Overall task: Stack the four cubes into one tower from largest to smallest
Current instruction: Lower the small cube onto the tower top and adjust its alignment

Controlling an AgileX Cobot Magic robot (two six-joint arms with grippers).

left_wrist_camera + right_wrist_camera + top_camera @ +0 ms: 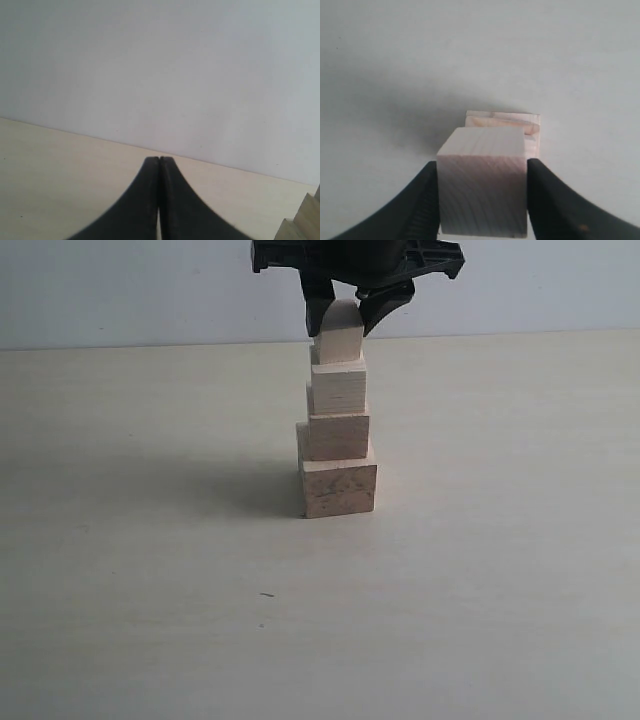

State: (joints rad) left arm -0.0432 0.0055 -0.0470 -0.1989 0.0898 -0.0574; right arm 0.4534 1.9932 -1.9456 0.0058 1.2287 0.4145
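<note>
Clamping the smallest cube (340, 340) atop the tower (338, 432), right jaws hold its sides; left jaws pressed together.

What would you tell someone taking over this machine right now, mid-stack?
Left gripper: shut, empty, off to one side of the tower.
Right gripper: shut on the smallest cube, at the top of the tower.
Things: largest cube on the table, second cube on it, third cube on that, slightly offset from each other.
Done: three cubes stacked; the smallest looks set on the third, though contact is not certain.
Left: probably open the right gripper and lift straight up without nudging the tower.
</note>
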